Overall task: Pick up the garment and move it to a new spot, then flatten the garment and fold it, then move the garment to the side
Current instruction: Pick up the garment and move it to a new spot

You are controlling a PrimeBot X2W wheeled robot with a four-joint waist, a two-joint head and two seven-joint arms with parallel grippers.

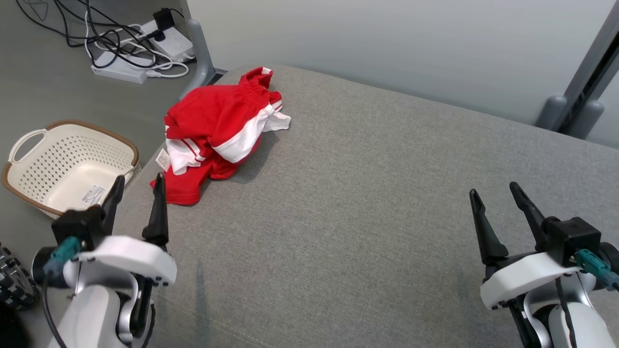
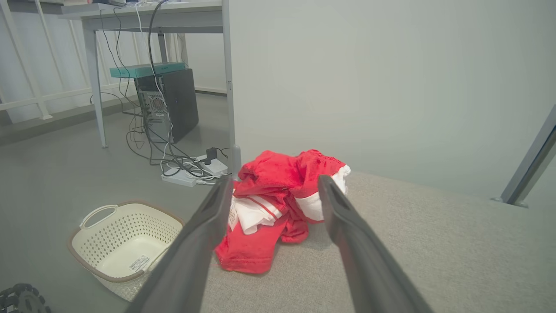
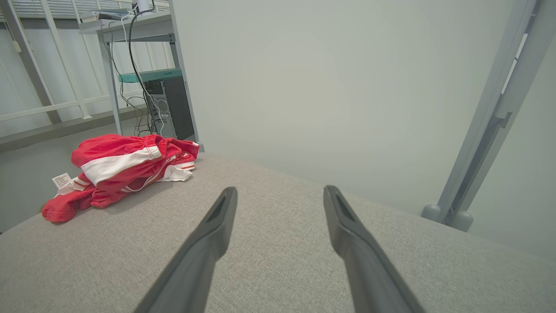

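The garment is a crumpled red piece with white stripes, lying in a heap near the far left edge of the grey cushion. A white label sticks out on its left side. My left gripper stands open just short of the heap's near end, nothing between its fingers. The left wrist view frames the garment between the two dark fingers. My right gripper hangs open over the cushion's right side, far from the cloth. In the right wrist view the garment lies off to the left.
A cream perforated basket with a brown rim sits on the floor left of the cushion. Power strips and tangled cables lie on the floor beyond it. A grey frame post rises at the right. A desk with a computer tower stands farther back.
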